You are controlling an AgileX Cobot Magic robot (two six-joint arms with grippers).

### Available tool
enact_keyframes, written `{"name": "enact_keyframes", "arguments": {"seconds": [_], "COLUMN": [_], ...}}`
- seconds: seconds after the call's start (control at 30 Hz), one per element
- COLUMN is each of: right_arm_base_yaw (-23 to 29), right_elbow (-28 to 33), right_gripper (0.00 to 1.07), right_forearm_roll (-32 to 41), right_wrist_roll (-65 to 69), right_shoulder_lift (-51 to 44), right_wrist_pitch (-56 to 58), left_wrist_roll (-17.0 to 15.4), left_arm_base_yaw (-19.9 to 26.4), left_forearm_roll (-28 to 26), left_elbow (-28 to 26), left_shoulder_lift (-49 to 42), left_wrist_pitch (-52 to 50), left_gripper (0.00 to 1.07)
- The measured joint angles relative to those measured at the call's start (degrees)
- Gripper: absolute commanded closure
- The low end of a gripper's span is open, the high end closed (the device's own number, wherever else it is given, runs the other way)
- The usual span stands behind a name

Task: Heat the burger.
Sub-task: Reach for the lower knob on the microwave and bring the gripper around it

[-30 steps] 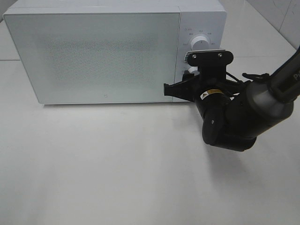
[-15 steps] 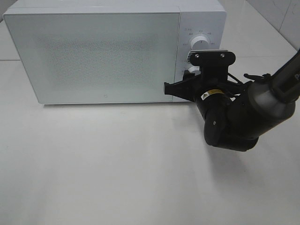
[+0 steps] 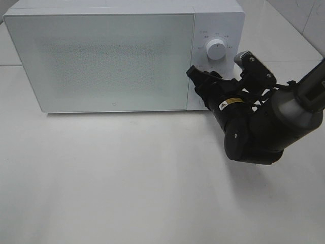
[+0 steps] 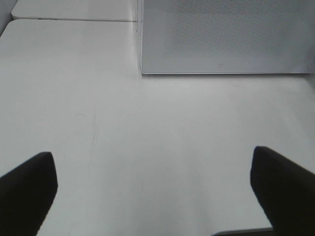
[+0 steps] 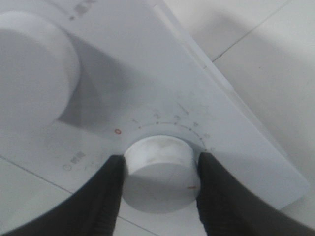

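The burger is not in view. The white microwave (image 3: 101,61) stands at the back of the table with its door shut; it also shows in the left wrist view (image 4: 221,34). My right gripper (image 3: 205,81) is at the control panel, below the upper knob (image 3: 216,49). In the right wrist view my right gripper (image 5: 160,160) has its two fingers pressed on either side of the lower knob (image 5: 158,172), with the upper knob (image 5: 29,69) beside it. My left gripper (image 4: 152,164) is open and empty, held high and back from the microwave's left end.
The white table (image 3: 127,173) stretches in front of the microwave. My right arm's bulky black wrist (image 3: 254,132) hangs over the table at the right, in front of the control panel. A table seam (image 4: 74,20) runs left of the microwave.
My right wrist has rolled clockwise while the gripper stays on the lower knob; its camera bracket swung from above the gripper to the right. The microwave has not moved.
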Motion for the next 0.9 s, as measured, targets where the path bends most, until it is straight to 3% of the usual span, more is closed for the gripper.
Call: {"name": "enact_keyframes", "arguments": {"seconds": [0.17, 0.5, 0.9], "right_arm_base_yaw": [0.0, 0.0, 0.0], "right_elbow": [0.1, 0.3, 0.3], "right_gripper": [1.07, 1.06, 1.07], "right_forearm_roll": [-0.3, -0.7, -0.7], "right_wrist_roll": [20.2, 46.4, 56.8], "right_shoulder_lift": [0.0, 0.0, 0.0], "right_wrist_pitch": [-0.3, -0.8, -1.0], "left_wrist_roll": [0.0, 0.0, 0.0], "left_arm_base_yaw": [0.0, 0.0, 0.0], "left_forearm_roll": [0.0, 0.0, 0.0], "left_elbow": [0.0, 0.0, 0.0], "left_shoulder_lift": [0.0, 0.0, 0.0], "left_wrist_pitch": [0.0, 0.0, 0.0], "left_gripper": [0.06, 0.06, 0.06]}}
